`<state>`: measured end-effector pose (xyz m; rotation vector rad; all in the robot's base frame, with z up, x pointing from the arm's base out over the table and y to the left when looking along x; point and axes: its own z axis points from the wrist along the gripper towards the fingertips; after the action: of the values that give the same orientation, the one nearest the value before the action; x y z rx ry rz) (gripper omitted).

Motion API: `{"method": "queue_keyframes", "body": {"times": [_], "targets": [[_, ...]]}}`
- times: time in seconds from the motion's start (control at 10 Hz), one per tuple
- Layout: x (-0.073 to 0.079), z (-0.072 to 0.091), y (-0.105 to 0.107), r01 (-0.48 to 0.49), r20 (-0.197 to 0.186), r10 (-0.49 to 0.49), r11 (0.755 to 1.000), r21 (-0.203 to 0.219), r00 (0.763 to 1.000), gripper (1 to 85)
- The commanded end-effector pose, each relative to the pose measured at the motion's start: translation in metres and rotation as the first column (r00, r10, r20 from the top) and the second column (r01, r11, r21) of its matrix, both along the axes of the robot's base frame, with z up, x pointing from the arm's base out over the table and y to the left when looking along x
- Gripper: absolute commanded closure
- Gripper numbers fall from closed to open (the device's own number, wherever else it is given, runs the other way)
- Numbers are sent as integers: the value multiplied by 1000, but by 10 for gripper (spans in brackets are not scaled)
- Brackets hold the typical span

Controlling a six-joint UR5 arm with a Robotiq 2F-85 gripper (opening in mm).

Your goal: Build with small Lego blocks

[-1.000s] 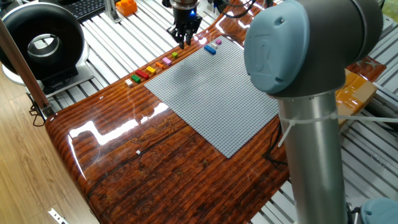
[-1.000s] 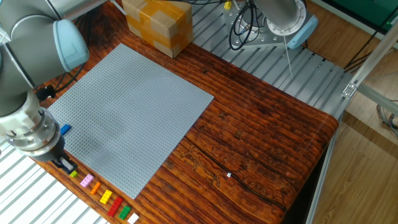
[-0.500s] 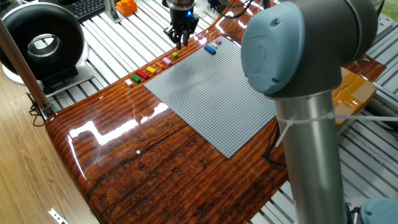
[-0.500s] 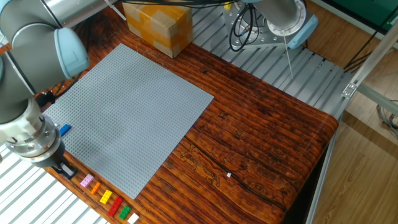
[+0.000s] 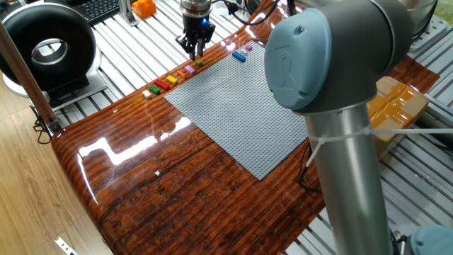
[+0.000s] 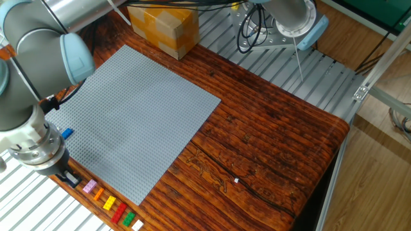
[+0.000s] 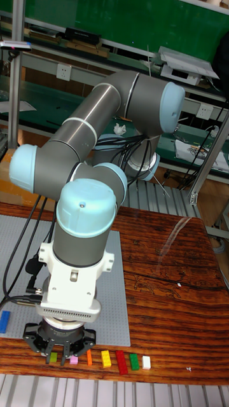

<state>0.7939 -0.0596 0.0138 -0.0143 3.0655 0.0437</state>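
Black two-finger gripper hanging at the end of the big grey and pale blue robot arm, low over the edge of the shiny brown wooden table; fingers pointing down, close together, but cannot tell if shut or holding something; too small and dark to see.

Row of tiny plastic Lego blocks lying on the wood, just beside the edge of the large flat grey studded baseplate; in the tall fixed view, from one end: green, pink, orange, yellow, red, green, white; the gripper right above the green and pink end, hiding part of it.

In the other fixed view, gripper just beside the pink block, with orange, yellow, red, green and white after it in a line.

Small blue block resting on the grey baseplate near its edge, apart from the row; another small pink block near the blue one in one fixed view.

Yellow-brown cardboard box standing at the far corner of the baseplate.

Big black round ring-shaped thing off the table, on the metal slats.
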Motion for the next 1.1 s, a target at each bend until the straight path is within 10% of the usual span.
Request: {"method": "queue_keyframes", "body": {"times": [0.0,1.0], "targets": [[-1,-4,5,9,13,-9,1000,16,1000,557],[-7,4,-2,-2,2,2,1000,10,1000,563]]}}
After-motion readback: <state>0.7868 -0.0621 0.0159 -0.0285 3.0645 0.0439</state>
